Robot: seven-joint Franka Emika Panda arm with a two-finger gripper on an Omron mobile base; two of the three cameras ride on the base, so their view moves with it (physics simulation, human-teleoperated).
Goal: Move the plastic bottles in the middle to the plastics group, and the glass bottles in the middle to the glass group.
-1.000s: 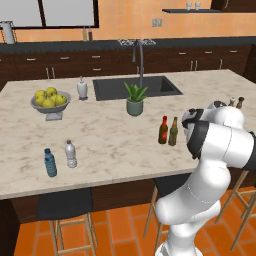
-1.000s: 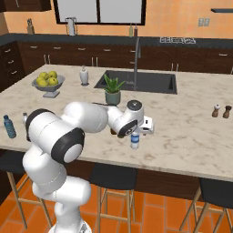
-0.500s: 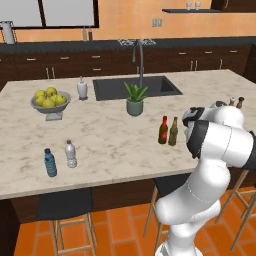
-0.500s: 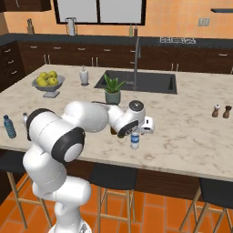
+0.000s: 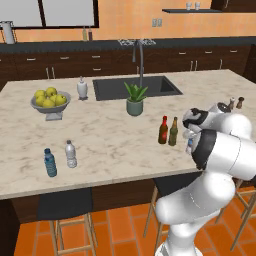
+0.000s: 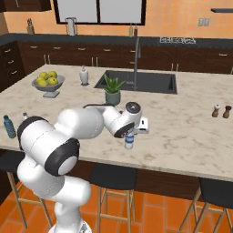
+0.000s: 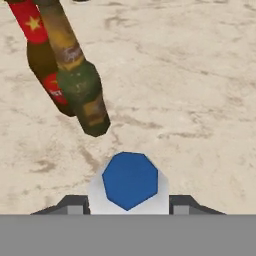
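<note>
The small clear plastic water bottle (image 6: 129, 141) stands upright on the marble island counter (image 5: 110, 135), near the counter's front edge and in front of the sink (image 5: 135, 87). In the right base view its blue label band shows just under the gripper (image 6: 131, 134), which reaches down over its top. In the hand view the bottle's top (image 7: 130, 180) appears as a blue shape ringed in white, sitting between the two dark finger tips (image 7: 72, 205) at the bottom of the frame. The tips lie close on either side of the bottle, but whether they press on it cannot be told.

Just beside the water bottle, toward the sink's left, stand the two slim glass bottles: the red-brown bottle (image 5: 163, 130) with a red top and the olive-brown bottle (image 5: 173, 132), close together and both upright. A potted plant (image 5: 134, 99) stands between them and the sink.

Far to the left of the sink, near the front edge, the blue bottle (image 5: 49, 163) and the greyish clear bottle (image 5: 71, 154) stand side by side. Behind them is a fruit bowl (image 5: 49, 101) of yellow-green fruit. Well to the right of the sink, two tiny dark-topped shakers (image 6: 220, 111) stand as a pair.
</note>
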